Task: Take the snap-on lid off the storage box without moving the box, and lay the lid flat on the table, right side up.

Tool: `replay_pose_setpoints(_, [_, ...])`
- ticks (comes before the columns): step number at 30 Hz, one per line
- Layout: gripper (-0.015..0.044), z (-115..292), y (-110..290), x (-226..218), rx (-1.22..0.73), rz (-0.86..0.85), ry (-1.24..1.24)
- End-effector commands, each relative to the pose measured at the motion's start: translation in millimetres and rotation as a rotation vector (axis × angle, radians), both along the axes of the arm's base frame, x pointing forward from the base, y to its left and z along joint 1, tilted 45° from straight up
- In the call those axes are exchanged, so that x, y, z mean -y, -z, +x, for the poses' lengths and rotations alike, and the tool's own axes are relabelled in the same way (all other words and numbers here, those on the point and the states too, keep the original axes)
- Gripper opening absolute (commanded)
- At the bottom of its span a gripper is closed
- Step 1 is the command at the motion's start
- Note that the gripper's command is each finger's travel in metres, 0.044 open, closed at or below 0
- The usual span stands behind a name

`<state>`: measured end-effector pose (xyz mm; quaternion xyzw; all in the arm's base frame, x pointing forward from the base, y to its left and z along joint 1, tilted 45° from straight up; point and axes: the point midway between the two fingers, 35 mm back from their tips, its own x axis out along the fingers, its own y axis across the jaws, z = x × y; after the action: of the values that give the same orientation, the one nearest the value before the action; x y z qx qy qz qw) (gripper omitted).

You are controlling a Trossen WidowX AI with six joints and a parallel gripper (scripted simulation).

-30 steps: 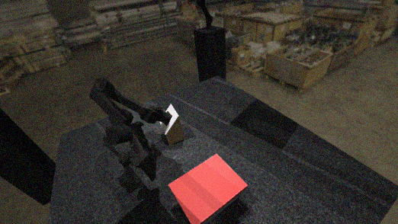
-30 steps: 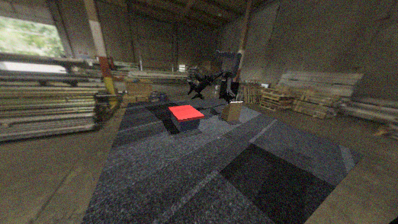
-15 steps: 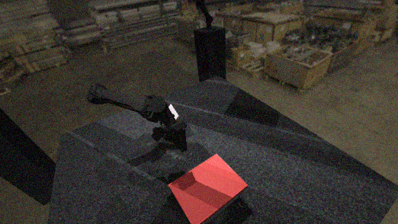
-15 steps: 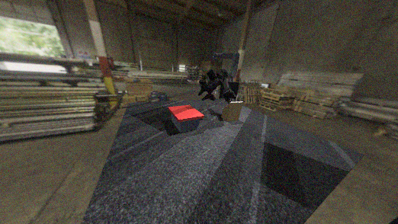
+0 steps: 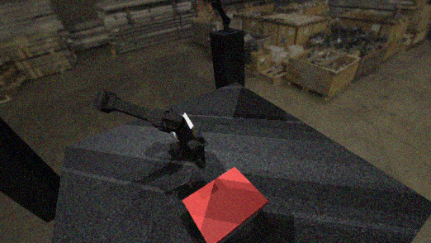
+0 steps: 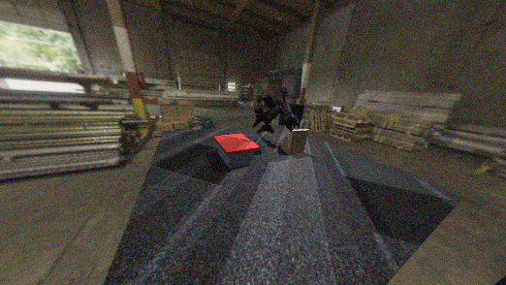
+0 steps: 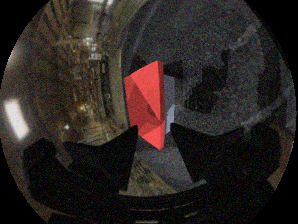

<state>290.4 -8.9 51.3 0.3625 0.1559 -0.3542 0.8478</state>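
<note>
We take the flat red snap-on lid [image 5: 224,204] as our landmark: it sits seated on the dark grey storage box [image 6: 238,158], and the pair rests on the dark, speckled granite-like table top [image 5: 314,173], toward the near edge in the top view. The table surface reads as broad bands of lighter and darker grey, with hard-edged shadow wedges falling across it and across the lid itself. Just behind the lid, and not touching it, we note the black parallel-jaw gripper [image 5: 193,152] of the black jointed arm [image 5: 136,111], angled down toward the lid's rear edge. In the wrist view the two dark fingers frame the lid from either side with grey table showing between them; the jaws stand about half open and grip nothing. Beside the lid, to its right in the exterior view, we see a small tan block with a white top face [image 6: 294,141] standing on the table close to the gripper. Beyond the lid, off the far table end, a tall black pillar [image 5: 227,58] rises from the floor. The room around is a dim warehouse: wooden crates filled with parts [image 5: 322,68] past the pillar, stacked timber and planks [image 6: 58,136] to the lid's left in the exterior view, pallets [image 6: 373,128] to its right, and a bare concrete floor [image 5: 371,107].
</note>
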Motion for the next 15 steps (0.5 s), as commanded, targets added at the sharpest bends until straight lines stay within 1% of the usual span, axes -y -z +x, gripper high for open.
replay_pose_setpoints(1, [0.0235,-6.5,15.1,13.6,-0.010,-0.009,-0.006])
replay_pose_setpoints(15, [0.0235,4.8,21.4,19.0,-0.013,-0.007,-0.005])
